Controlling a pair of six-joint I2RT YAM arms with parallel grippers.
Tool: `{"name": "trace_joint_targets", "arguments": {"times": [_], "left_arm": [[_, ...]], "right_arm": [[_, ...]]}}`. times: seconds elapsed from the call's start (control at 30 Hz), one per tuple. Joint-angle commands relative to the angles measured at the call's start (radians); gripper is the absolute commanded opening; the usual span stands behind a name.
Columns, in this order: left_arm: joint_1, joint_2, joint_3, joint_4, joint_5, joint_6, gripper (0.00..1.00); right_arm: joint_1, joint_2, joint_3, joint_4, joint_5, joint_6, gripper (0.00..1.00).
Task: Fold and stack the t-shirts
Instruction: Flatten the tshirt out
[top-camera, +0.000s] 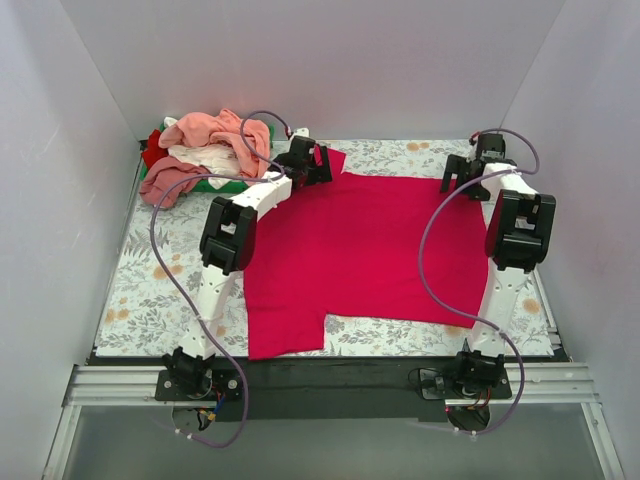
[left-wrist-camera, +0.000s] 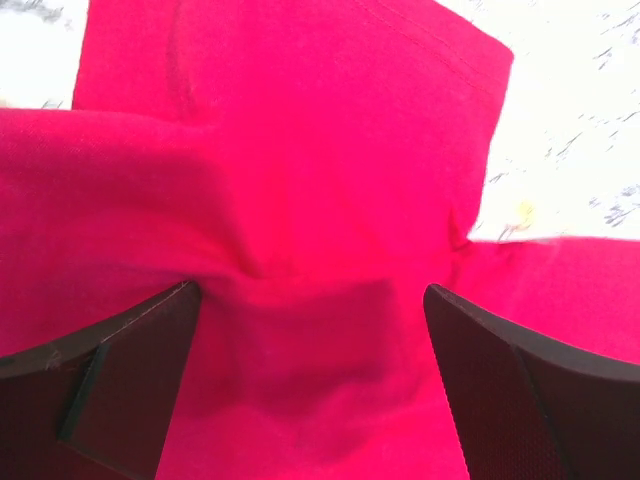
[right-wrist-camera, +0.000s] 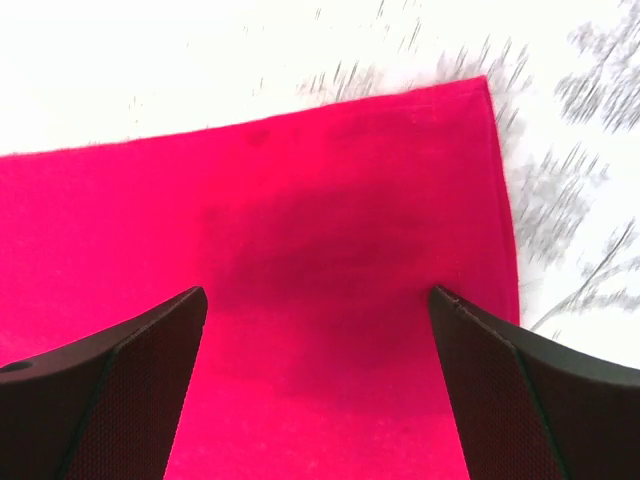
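A crimson-magenta t-shirt (top-camera: 365, 250) lies spread flat on the floral table cover. My left gripper (top-camera: 308, 163) is open just above its far left sleeve area; in the left wrist view (left-wrist-camera: 312, 330) the fingers straddle bunched red cloth (left-wrist-camera: 300, 180). My right gripper (top-camera: 463, 172) is open above the shirt's far right corner; in the right wrist view (right-wrist-camera: 318, 340) the fingers straddle flat cloth (right-wrist-camera: 330, 230) near the corner. A pile of other shirts, salmon pink (top-camera: 215, 132), white (top-camera: 205, 160), dusty pink (top-camera: 165, 187) and red (top-camera: 153, 148), sits at the far left.
The pile rests on a green tray (top-camera: 232, 185) in the far left corner. White walls enclose the table on three sides. The floral table cover (top-camera: 150, 290) shows to the left of the shirt and along the front edge (top-camera: 400, 335).
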Motion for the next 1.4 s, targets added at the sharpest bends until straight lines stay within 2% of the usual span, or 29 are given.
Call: {"name": "trace_joint_targets", "arguments": {"times": [0.0,0.3,0.47,0.6,0.73,0.83,0.93,0.97,1.03,1.07,1.1,1.13,1.2,1.23,1.37], "left_arm": [[0.015,0.087,0.066,-0.104,0.102,-0.030,0.94],[0.037,0.202,0.235,-0.038,0.151,-0.096,0.98],[0.057,0.210,0.260,0.020,0.166,-0.121,0.98],[0.057,0.179,0.321,0.029,0.208,-0.119,0.98],[0.055,0.081,0.317,0.048,0.226,-0.148,0.98],[0.040,-0.066,0.219,0.010,0.210,-0.167,0.98],[0.018,-0.274,-0.006,-0.016,0.193,-0.205,0.98],[-0.005,-0.393,-0.157,-0.016,0.199,-0.216,0.98],[-0.040,-0.508,-0.301,-0.018,0.180,-0.219,0.98],[-0.066,-0.572,-0.384,-0.018,0.118,-0.216,0.98],[-0.127,-0.677,-0.521,-0.020,0.075,-0.213,0.98],[-0.161,-0.738,-0.600,-0.026,0.033,-0.216,0.98],[-0.251,-0.830,-0.727,-0.039,-0.040,-0.237,0.98],[-0.281,-0.917,-0.848,-0.061,-0.053,-0.269,0.98],[-0.406,-1.080,-1.093,-0.139,-0.057,-0.409,0.98]], "right_arm": [[-0.035,0.122,0.081,-0.103,0.009,0.013,0.98],[-0.067,0.322,0.407,-0.122,-0.030,0.017,0.98],[-0.076,0.360,0.486,-0.113,-0.102,0.014,0.98],[-0.076,0.287,0.509,-0.116,-0.116,0.000,0.98],[-0.065,0.082,0.450,-0.113,-0.076,0.011,0.98],[-0.061,-0.040,0.348,-0.105,-0.045,0.037,0.98],[-0.059,-0.268,0.142,-0.077,-0.027,0.103,0.98],[-0.059,-0.319,0.006,-0.029,-0.034,0.129,0.98],[-0.059,-0.484,-0.163,0.034,-0.030,0.167,0.98],[-0.058,-0.537,-0.240,0.074,-0.034,0.180,0.98],[-0.058,-0.590,-0.394,0.099,-0.030,0.219,0.98],[-0.058,-0.685,-0.460,0.119,-0.027,0.233,0.98],[-0.056,-0.773,-0.640,0.183,-0.037,0.276,0.98],[-0.056,-0.845,-0.691,0.196,-0.037,0.281,0.98],[-0.059,-0.977,-0.882,0.217,-0.037,0.283,0.98]]}}
